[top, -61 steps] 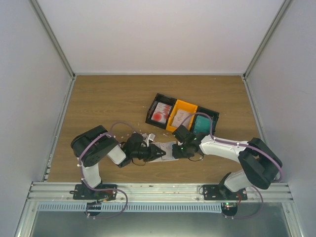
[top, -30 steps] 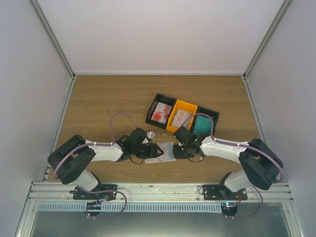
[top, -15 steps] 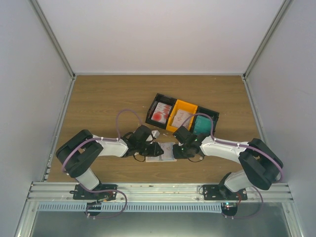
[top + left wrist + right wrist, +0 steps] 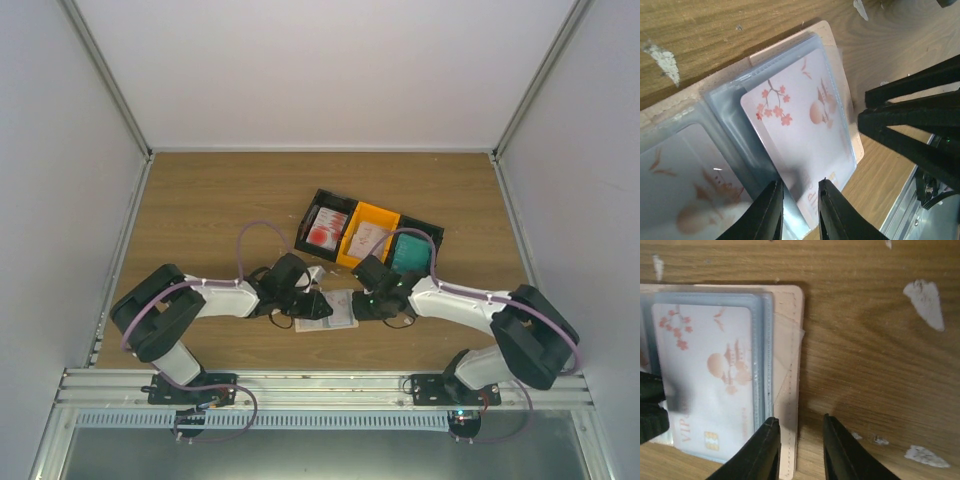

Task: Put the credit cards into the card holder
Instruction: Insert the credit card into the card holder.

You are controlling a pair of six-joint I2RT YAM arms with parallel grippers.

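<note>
The wooden desk (image 4: 200, 220) carries a row of three bins right of its middle: a black bin (image 4: 303, 230) with white, red-marked credit cards (image 4: 322, 233), an orange bin (image 4: 375, 209) with a pale card (image 4: 368, 238), and another black bin (image 4: 432, 232) with a teal card (image 4: 407, 256). Both arms reach inward to the card holder (image 4: 335, 318), which lies open and flat near the desk's near edge, about midway between its left and right edges. A blossom-printed card (image 4: 800, 135) sits in its clear sleeve. The left tool (image 4: 801, 210) has a narrow gap over that card's end. The right tool (image 4: 799, 450) has a similar gap over the holder's beige border. Neither pinches anything. White scraps (image 4: 925, 302) lie beside the holder.
</note>
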